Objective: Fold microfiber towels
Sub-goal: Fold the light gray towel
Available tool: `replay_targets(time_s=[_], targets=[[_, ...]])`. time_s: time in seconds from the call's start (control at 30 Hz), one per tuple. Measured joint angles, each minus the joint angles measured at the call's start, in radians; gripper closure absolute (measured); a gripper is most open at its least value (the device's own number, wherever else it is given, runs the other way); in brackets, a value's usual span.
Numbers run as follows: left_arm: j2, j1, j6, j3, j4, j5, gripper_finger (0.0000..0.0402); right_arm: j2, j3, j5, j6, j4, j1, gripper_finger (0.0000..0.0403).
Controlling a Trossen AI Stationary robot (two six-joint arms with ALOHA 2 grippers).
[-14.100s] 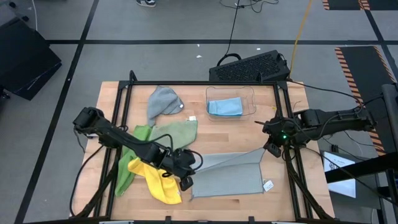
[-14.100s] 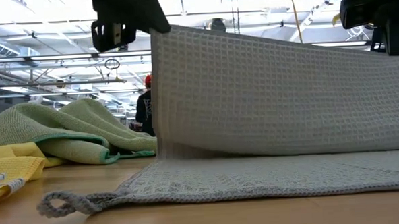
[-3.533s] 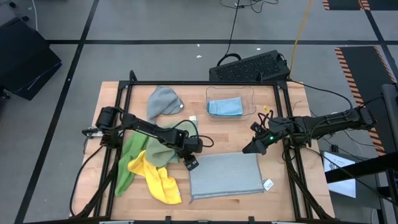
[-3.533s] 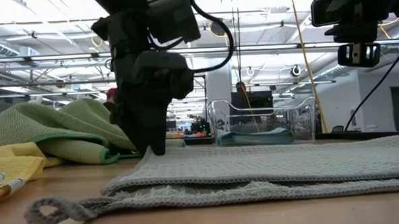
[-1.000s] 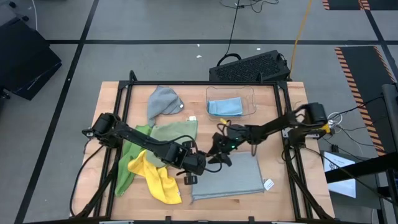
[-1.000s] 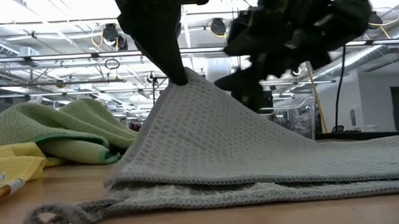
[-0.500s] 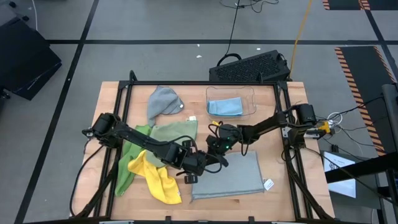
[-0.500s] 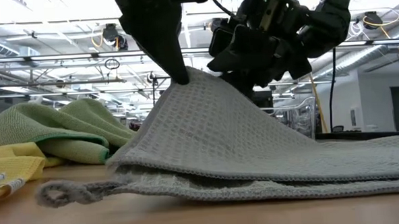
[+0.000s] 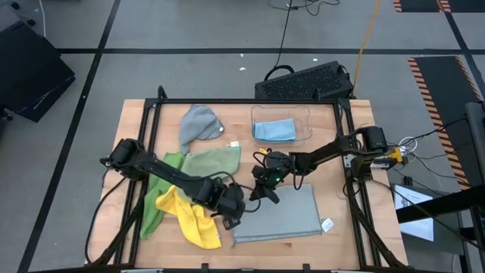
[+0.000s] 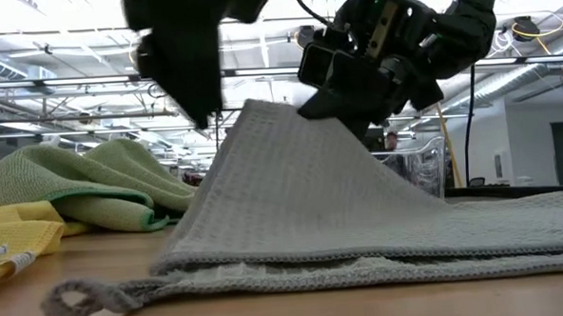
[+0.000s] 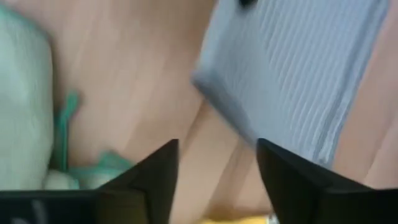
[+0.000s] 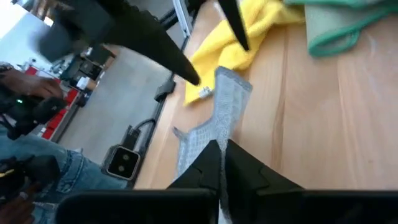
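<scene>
A folded grey microfiber towel (image 9: 279,214) lies at the table's near middle, its left part raised like a tent (image 10: 272,168). My right gripper (image 9: 256,194) reaches in from the right and is shut on that raised part. My left gripper (image 9: 227,209) hovers just left of the towel, open, with nothing between its fingers (image 11: 217,180). Left of it lie a yellow towel (image 9: 189,220), a bright green towel (image 9: 154,203) and a sage green towel (image 9: 214,162). A second grey towel (image 9: 198,123) lies at the far side. A light blue towel (image 9: 274,130) sits in the clear bin. My right gripper pinches the grey towel's raised left far edge (image 12: 215,138) between its two fingers; one layer or several, I cannot tell. The fingers come from the table's right, slanting slightly down. That part stands lifted off the table (image 10: 257,110), while the rest of the towel lies flat.
The clear bin (image 9: 306,121) stands at the far side, right of the middle. A black frame rail (image 9: 148,129) runs along the table's edges. Bare wood (image 9: 250,163) shows between the bin and the folded towel. A person's arm (image 12: 25,93) shows beyond the table.
My left gripper has opened, let go of the grey towel's raised part and drawn a little toward the table's left edge, rolling as it went. My right gripper has shut on that raised part, which stays lifted while the rest of the towel stays flat.
</scene>
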Motion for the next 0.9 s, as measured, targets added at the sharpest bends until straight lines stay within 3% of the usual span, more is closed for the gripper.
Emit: replay_targets(time_s=[0.17, 0.27, 0.43, 0.7, 0.9], targets=[[-0.001, -0.077, -0.128, -0.06, 0.147, 0.01, 0.0137, -0.068, 0.0, 0.026, -0.03, -0.098, 0.001, 0.04], [0.001, -0.11, -0.223, -0.122, 0.279, -0.026, 0.0139, -0.117, 0.001, 0.04, -0.077, -0.174, 0.001, 0.04], [0.001, -0.152, -0.275, -0.235, 0.526, -0.198, 0.0156, -0.197, 0.0, 0.057, -0.147, -0.327, 0.001, 0.04], [0.002, -0.16, -0.359, -0.414, 0.776, -0.298, 0.0136, -0.33, 0.0, 0.115, -0.229, -0.496, 0.005, 0.04], [0.002, -0.151, -0.361, -0.519, 0.989, -0.31, 0.0129, -0.366, 0.0, 0.138, -0.246, -0.527, 0.005, 0.0401]])
